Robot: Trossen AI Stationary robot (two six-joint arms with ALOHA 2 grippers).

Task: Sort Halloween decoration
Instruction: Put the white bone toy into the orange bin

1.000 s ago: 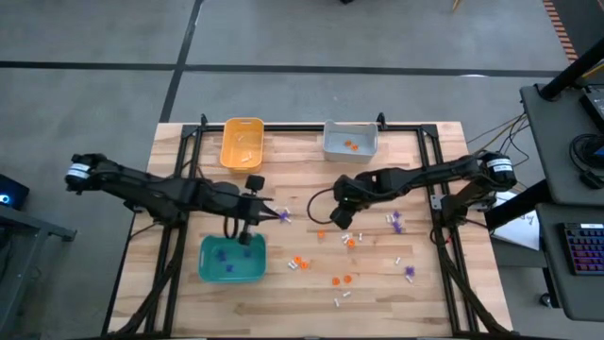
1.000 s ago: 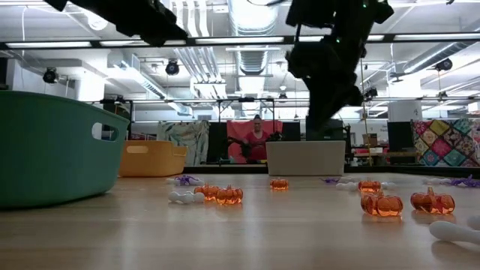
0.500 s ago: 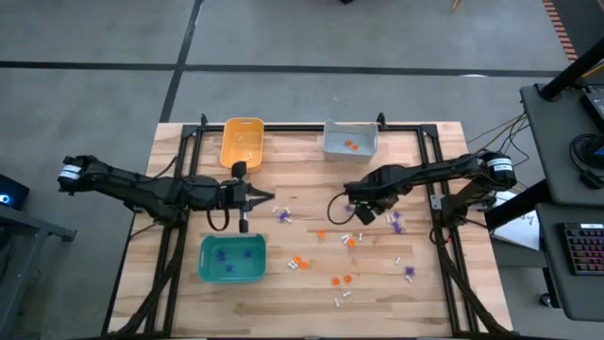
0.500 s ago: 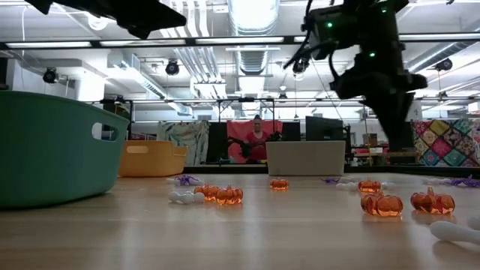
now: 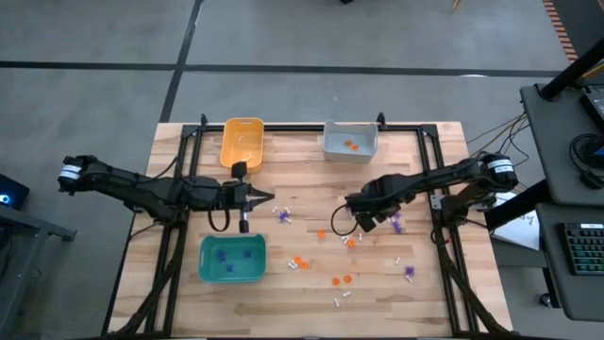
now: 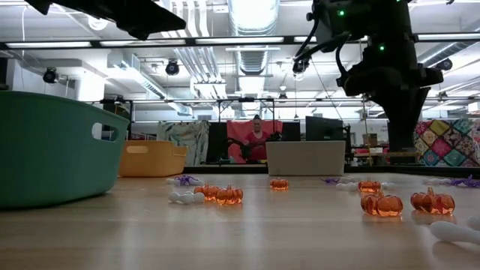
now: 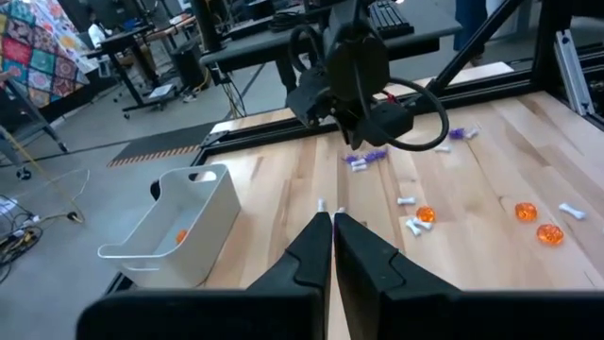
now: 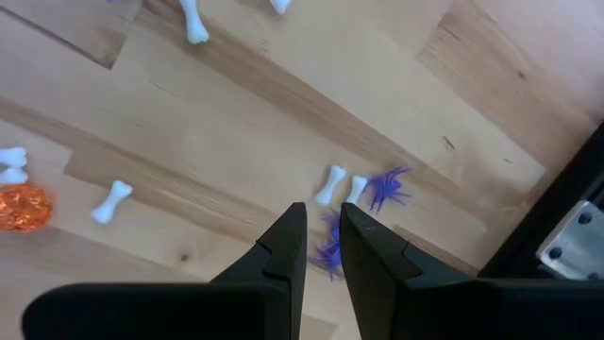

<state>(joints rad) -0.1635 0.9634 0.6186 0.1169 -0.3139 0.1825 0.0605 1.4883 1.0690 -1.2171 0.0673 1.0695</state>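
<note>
Overhead looks straight down; low camera skims table level; wrist cameras close, sharing tabletop.

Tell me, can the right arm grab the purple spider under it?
Probably yes. The right gripper hangs right above the purple spider, its fingers slightly apart with nothing between. Two white bones lie touching it and might get pinched too.

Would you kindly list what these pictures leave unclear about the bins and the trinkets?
- Teal bin, low view: its near wall hides the contents and the picture's left edge cuts it off; the high view shows only tiny purple specks inside.
- Orange-yellow bin, high view: any contents are too small to tell.
- Purple spiky trinket, right wrist view: the right pincer covers part of it, so contact cannot be told.
- Left pincer: closed, nothing seen in it.
</note>
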